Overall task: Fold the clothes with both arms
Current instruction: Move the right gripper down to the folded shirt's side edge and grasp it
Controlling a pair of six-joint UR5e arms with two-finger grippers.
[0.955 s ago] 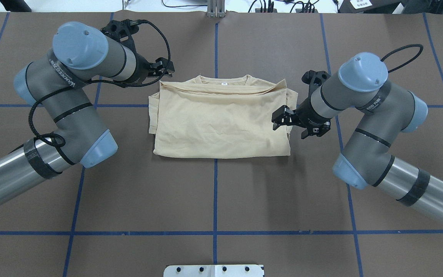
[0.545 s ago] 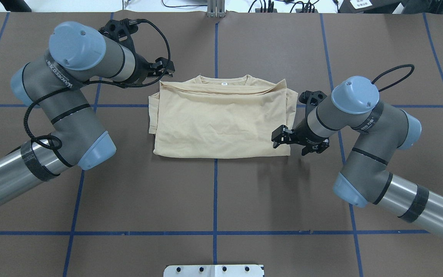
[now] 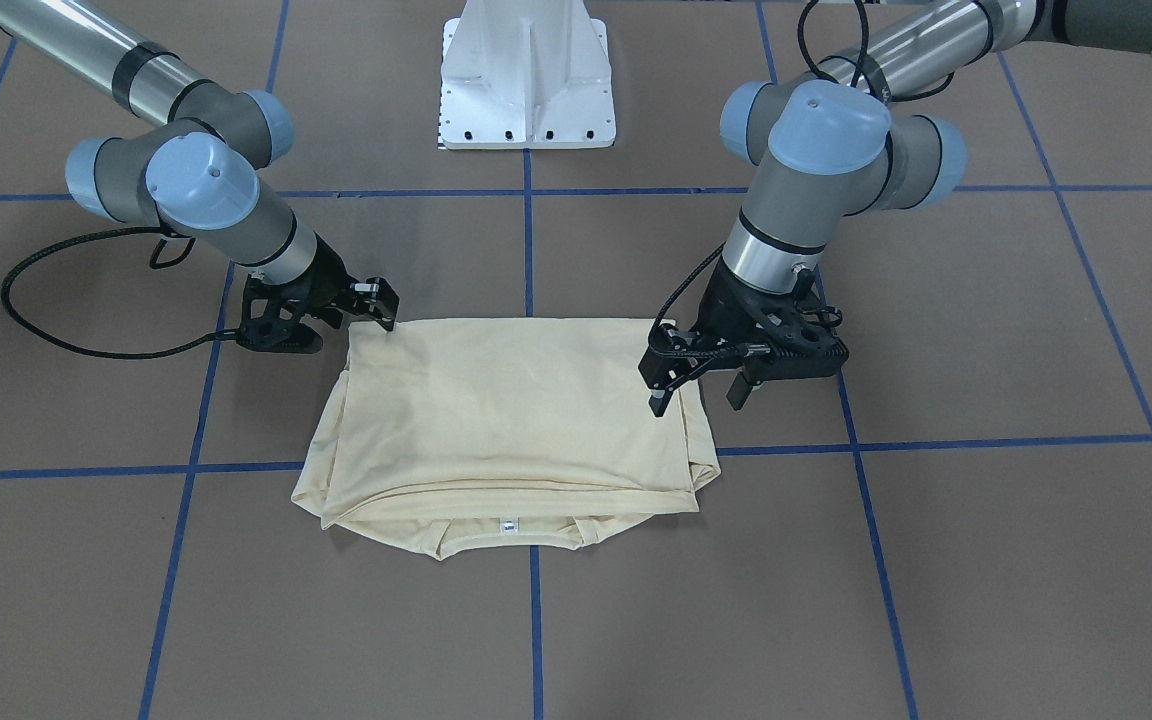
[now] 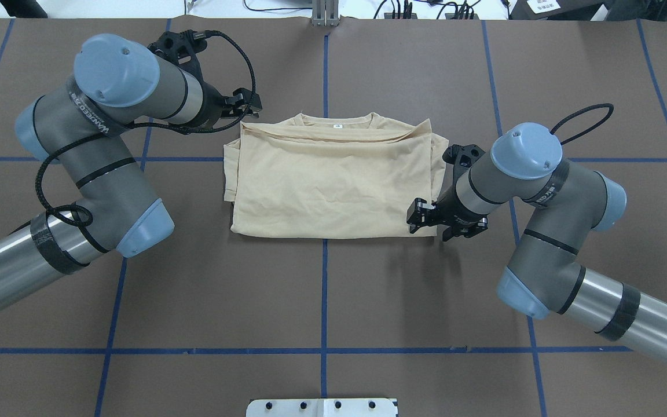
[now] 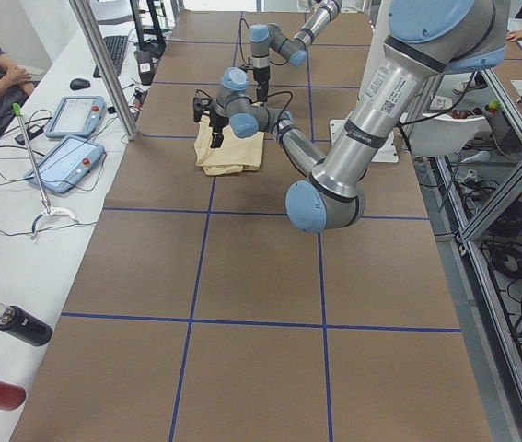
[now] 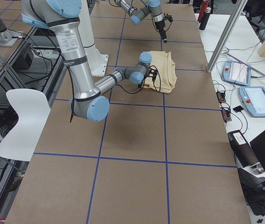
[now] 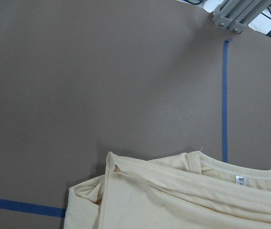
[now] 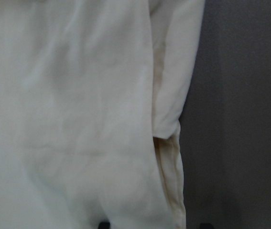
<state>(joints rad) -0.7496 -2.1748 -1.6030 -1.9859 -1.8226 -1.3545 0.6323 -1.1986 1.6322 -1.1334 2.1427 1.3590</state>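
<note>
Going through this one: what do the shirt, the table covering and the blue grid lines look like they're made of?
The shirt: thin, soft knit, probably cotton jersey, matte; it creases finely, lies flat in layers and has a stitched collar band.
The table covering: a brown matte sheet, perhaps paper or card; no gloss, and I cannot tell for sure.
The grid lines: narrow blue strips, seemingly tape.

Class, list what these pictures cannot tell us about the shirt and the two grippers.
- T-shirt chest side: folded under, hidden in every view.
- Neck label wording: too small, overhead view.
- Right gripper: right wrist view's bottom edge cuts off its fingertips; contact with the cloth unclear.
- Left gripper: absent from the left wrist view; height above the cloth unclear.
</note>
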